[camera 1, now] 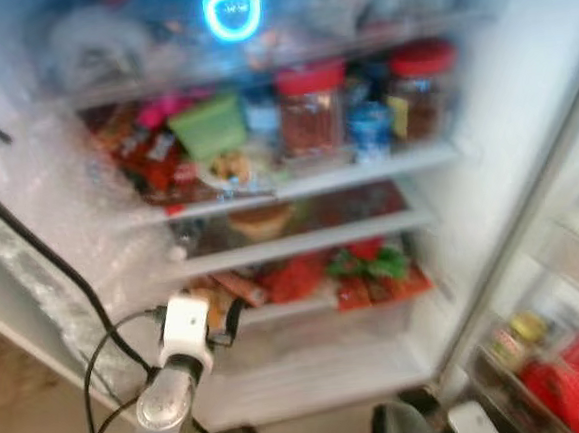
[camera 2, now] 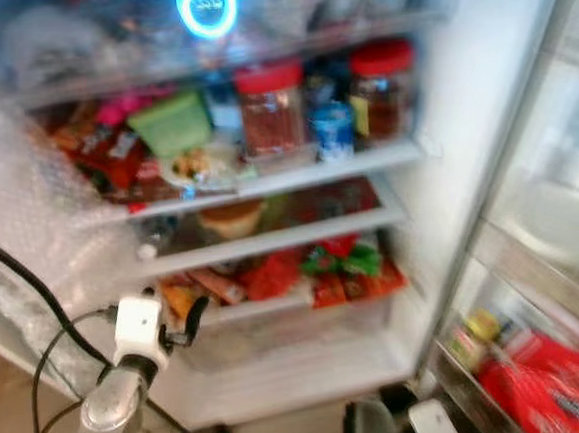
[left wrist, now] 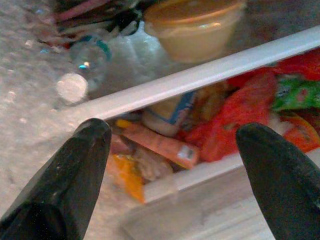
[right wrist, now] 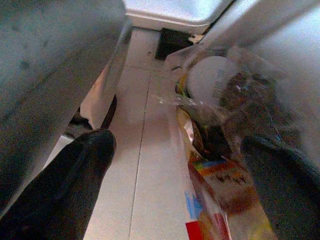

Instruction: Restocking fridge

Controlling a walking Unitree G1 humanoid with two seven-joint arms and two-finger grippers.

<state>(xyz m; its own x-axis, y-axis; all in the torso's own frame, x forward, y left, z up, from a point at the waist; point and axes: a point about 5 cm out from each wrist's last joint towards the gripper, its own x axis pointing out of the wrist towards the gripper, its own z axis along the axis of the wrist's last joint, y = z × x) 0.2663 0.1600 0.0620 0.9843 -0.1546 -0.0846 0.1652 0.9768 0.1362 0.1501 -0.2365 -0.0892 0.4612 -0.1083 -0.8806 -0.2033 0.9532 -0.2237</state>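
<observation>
Reaching at the open fridge (camera 1: 523,128), your left claw (left wrist: 170,165) is spread wide and empty before the packed lower shelf (camera 1: 306,300). Red-lidded jars (camera 1: 311,109) stand higher. Your right claw (right wrist: 185,180), parted, hangs beside door-bin packets (right wrist: 220,190).

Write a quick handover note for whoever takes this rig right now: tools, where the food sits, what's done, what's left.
Left tool: open, empty, raised in front of the open white fridge's lower shelves.
Right tool: open, empty, low beside the door-shelf packets.
Two red-lidded clear jars stand on the upper shelf, a tan lidded tub below them, red and orange snack packets lower.
Shelves already look stocked; nothing is held, so the next item needs fetching.
</observation>
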